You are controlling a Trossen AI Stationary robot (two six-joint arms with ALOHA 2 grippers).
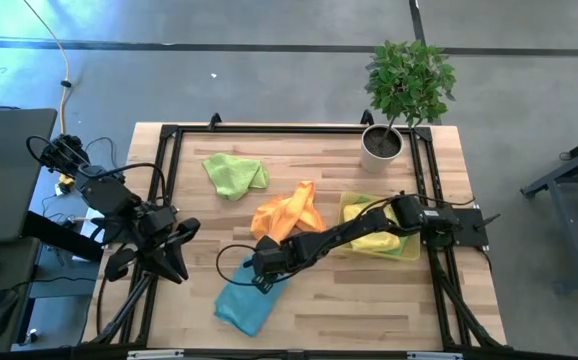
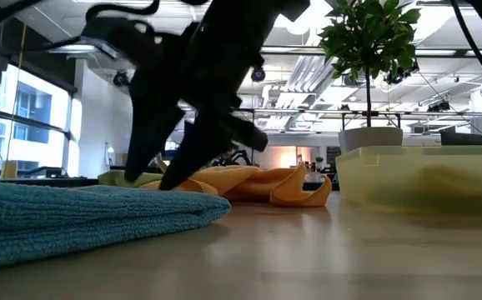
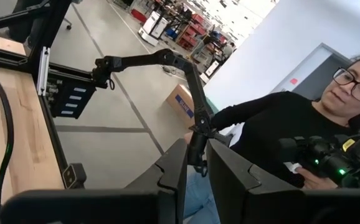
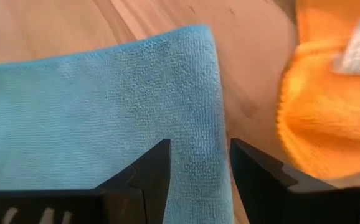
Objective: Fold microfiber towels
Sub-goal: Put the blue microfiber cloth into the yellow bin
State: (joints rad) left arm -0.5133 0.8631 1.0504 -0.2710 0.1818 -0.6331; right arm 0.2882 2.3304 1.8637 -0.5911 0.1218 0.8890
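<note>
A teal microfiber towel lies folded on the table near its front edge. My right gripper reaches over it, slanting down. Its fingers are open on either side of the towel's edge, near a corner. An orange towel lies crumpled just beyond, and a lime green one sits farther back. Yellow towels lie under the right arm. My left gripper hangs level over the table's left side, open by a narrow gap with nothing in it. My right gripper comes at the teal towel's edge slanting down from the table's right, with that edge in the gap between its open fingers. Whether the fingertips touch the cloth, I cannot tell. The towel lies flat on the table.
A white pot with a green plant stands at the back right corner. Black frame rails run along the table's sides. A person in a dark top sits by the table. Bare wood shows at the front right.
</note>
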